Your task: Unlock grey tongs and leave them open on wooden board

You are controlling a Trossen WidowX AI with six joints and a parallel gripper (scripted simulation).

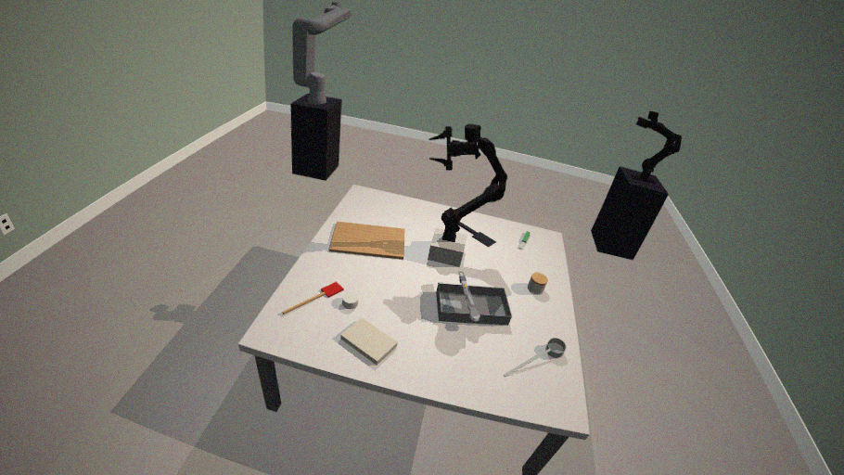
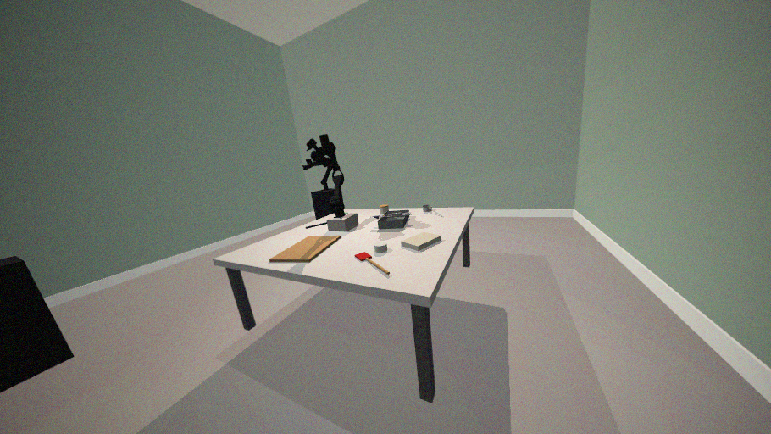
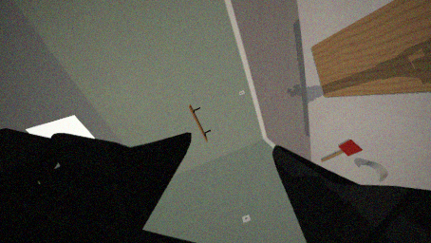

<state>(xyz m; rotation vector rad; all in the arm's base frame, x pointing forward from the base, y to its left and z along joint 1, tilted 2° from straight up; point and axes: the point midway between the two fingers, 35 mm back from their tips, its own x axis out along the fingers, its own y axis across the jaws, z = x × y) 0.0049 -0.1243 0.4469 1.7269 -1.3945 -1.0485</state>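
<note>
Pincer (image 1: 433, 149) (image 2: 306, 156) (image 3: 231, 143) spread wide, nothing between fingertips, raised high above table (image 1: 413, 365) (image 2: 372, 277) (image 3: 332, 114). Below pincer and well apart: roasting tin (image 1: 473, 322) (image 2: 391, 223), dark walls, grey tongs (image 1: 466, 290) laid across it, one end past rim nearer arm base. Lock state: cannot tell. Wooden board (image 1: 366, 233) (image 2: 302, 251) (image 3: 365, 52) lower than pincer, flat near table edge, only arm's shadow across it. Bare tabletop between board and red-headed spatula (image 1: 332, 289) (image 2: 363, 256) (image 3: 350, 147). Air around pincer open.
</note>
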